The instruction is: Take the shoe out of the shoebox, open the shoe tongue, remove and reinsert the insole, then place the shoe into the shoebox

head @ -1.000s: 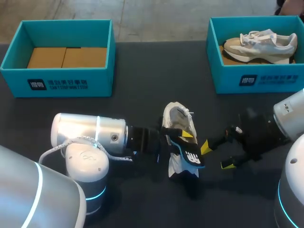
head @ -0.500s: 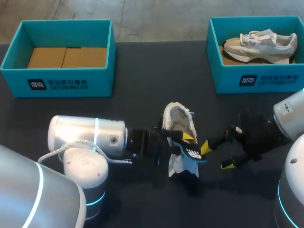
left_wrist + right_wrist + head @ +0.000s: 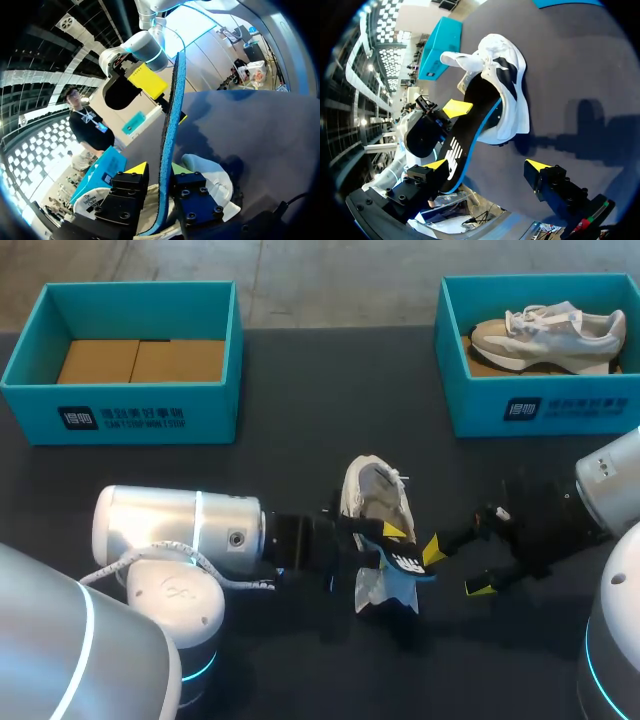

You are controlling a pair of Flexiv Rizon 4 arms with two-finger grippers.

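Dark table (image 3: 300, 390) bears the shoe (image 3: 375, 495). Left gripper (image 3: 159, 170) is closing on the insole (image 3: 172, 115), half out of the shoe; right gripper (image 3: 457, 570) gapes just beside the shoe. Unheld, the shoe could drag along or tip.

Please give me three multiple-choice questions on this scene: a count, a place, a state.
1. How many teal boxes stand on the table? A one; B two; C three.
2. Where is the insole? A inside a box; B between the left end effector's fingers; C flat on the table.
3. The right end effector is: A open; B shut, empty; C shut on the insole.
Key: B, one box at each far corner; B, the left wrist view shows a finger on each side of it; A, its yellow tips stand apart.
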